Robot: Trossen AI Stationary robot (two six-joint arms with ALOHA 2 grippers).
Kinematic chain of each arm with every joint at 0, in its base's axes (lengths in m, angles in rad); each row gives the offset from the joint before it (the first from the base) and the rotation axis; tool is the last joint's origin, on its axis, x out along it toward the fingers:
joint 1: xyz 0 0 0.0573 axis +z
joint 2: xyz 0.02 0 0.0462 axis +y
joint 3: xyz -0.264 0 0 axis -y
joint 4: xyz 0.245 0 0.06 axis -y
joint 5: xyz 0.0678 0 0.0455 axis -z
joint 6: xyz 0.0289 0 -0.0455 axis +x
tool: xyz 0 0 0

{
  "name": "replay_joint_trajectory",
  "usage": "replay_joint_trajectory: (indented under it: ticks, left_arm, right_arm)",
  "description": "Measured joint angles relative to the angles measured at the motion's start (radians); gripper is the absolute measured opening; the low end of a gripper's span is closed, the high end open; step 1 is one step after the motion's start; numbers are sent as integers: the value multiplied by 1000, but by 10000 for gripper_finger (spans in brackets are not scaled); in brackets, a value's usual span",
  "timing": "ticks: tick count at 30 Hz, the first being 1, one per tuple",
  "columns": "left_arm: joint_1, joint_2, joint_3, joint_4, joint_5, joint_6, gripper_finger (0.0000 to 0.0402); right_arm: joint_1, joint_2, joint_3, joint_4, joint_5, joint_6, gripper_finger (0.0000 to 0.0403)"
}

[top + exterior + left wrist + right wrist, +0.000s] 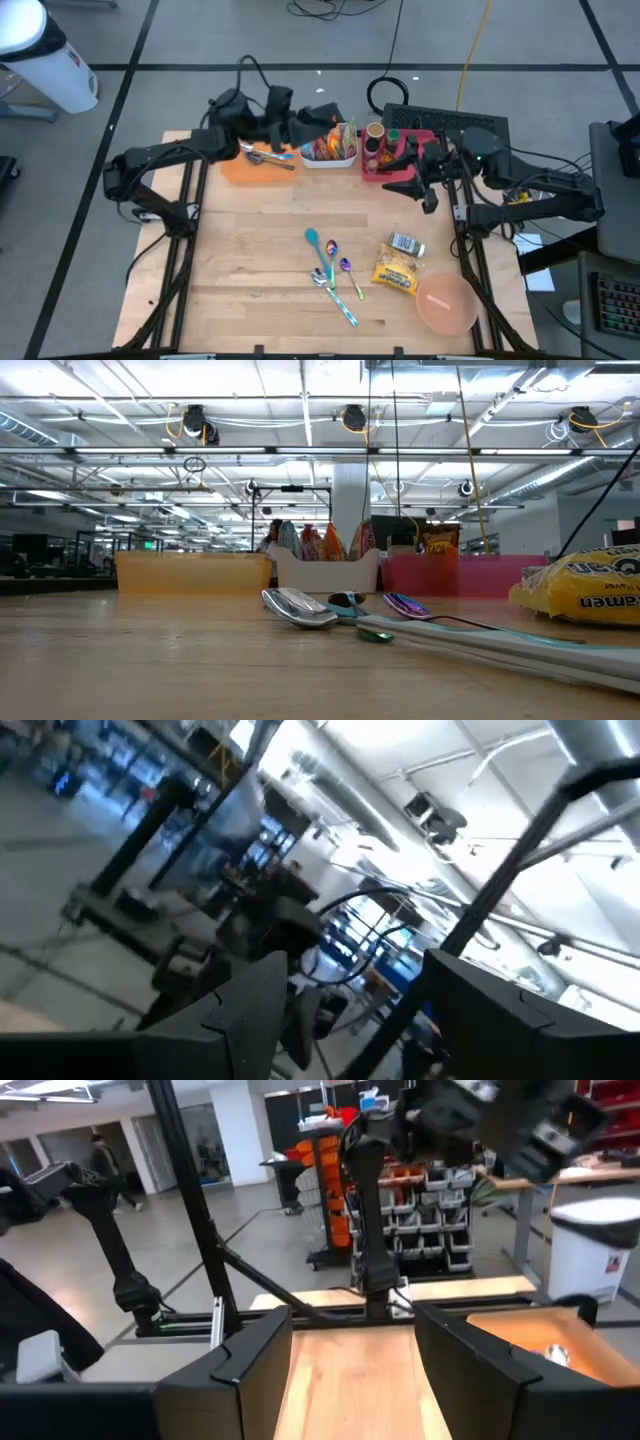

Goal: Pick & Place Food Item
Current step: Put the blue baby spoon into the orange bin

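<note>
A yellow noodle packet (397, 270) lies flat at the table's near right; it also shows in the low view (590, 588). A small jar (405, 244) lies just beyond it. A pink bowl (445, 303) stands near the front right corner. My left gripper (322, 115) is open and empty, raised above the far trays; its wrist view (350, 1020) looks up into the room. My right gripper (398, 185) is open and empty in front of the pink tray (420, 140), pointing toward the table's left (350, 1380).
An orange tray (250, 165) with a utensil, a white tray (330, 155) of snack packets and the pink tray with bottles stand along the far edge. Several spoons (330, 270) lie at the middle front. Bare wood lies at the left and centre.
</note>
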Motion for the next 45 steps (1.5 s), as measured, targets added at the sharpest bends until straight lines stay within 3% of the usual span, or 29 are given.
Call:
replay_joint_trajectory:
  ticks: [4,9,17,21,27,32,39,45]
  left_arm:
    - [-76,-61,0,-71,-126,138,244]
    - [-179,-165,0,-311,-317,316,244]
    - [-324,-262,1,-765,-540,367,244]
    - [-359,-259,1,-944,-548,229,244]
    - [-391,-182,0,-1021,-508,145,244]
    - [-392,-88,1,-1034,-435,170,244]
    - [-383,46,0,-1240,-421,214,244]
    - [-371,117,0,-1276,-251,222,244]
  right_arm:
    - [0,0,4,-39,32,-4,205]
    - [0,1,4,-132,50,7,205]
    - [0,5,4,-256,48,27,205]
    - [0,15,4,-256,49,27,205]
    - [0,51,4,-258,50,27,205]
    - [0,87,3,-265,48,27,205]
    - [0,87,2,-265,45,27,205]
    - [0,48,2,-355,44,1,205]
